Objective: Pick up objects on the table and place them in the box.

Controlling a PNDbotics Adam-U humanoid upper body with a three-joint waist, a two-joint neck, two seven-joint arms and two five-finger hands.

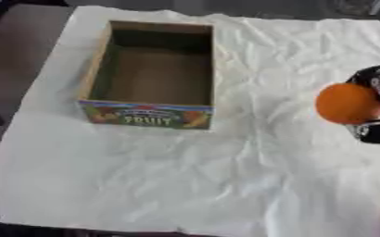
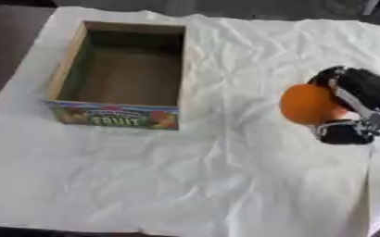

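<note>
**Orange in the grip, box waiting**

A crumpled white cloth (image 1: 225, 185) covered the whole surface, and that was the stage. On its far left stood the box (image 1: 96, 69), an open cardboard tray with a bright "FRUIT" label across its near wall, and nothing could be seen inside it. Well apart from it, out on the right side of the cloth, the right robot hand (image 2: 357, 109) came in from the edge with its dark fingers curled round the orange (image 2: 305, 103), one above the fruit and one below. The orange was lifted clear of the cloth. No left robot hand showed in either view.

By the look of it, the pick was done, with the carry now the step in hand. The next move called for a long sweep leftward across the cloth and a release over the open box, clearing its near right wall on the way in.
</note>
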